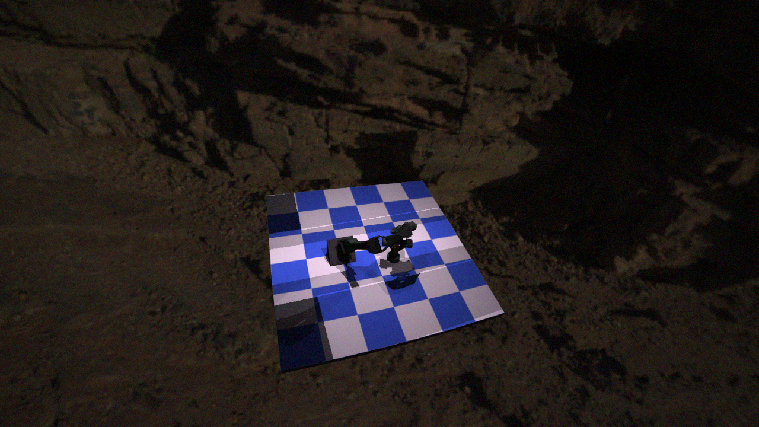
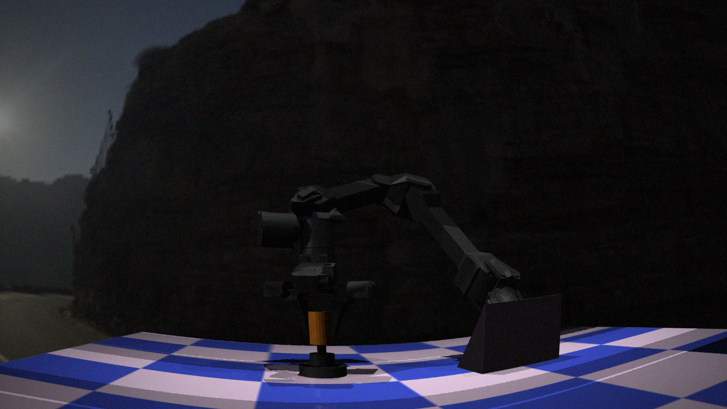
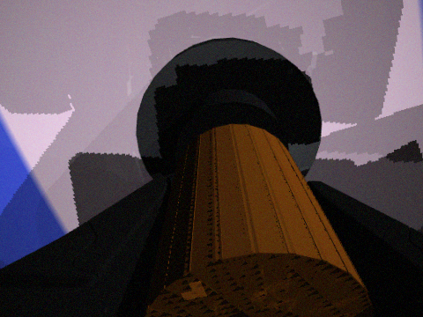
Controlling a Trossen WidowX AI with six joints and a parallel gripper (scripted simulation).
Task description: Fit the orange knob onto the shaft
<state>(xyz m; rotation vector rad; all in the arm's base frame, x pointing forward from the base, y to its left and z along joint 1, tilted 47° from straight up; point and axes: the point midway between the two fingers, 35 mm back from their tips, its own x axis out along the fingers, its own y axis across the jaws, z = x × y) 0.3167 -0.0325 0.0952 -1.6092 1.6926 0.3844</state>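
The orange knob point(image 1: 394, 248) point(image 2: 320, 328) point(image 3: 260, 207) is upright between the fingers of my gripper point(image 2: 320, 331) point(image 3: 238, 193), which is shut on it and points down. The dark round pedestal point(image 1: 393, 258) point(image 2: 322, 370) point(image 3: 148, 128) stands on the checkered top below the knob. In the exterior view, a short length of the dark shaft point(image 2: 321, 349) shows between the knob's bottom and the pedestal's upper step. The knob is above that step and not touching it. The shaft's top, its flat side and the knob's hole are hidden.
The arm point(image 1: 366, 244) point(image 2: 447, 228) reaches over from its dark wedge-shaped base block point(image 2: 518, 336) point(image 1: 332, 251). The blue and white checkered top point(image 1: 419, 313) point(image 2: 193, 389) carries hard-edged shadows around the pedestal. Dark rocky ground surrounds the top.
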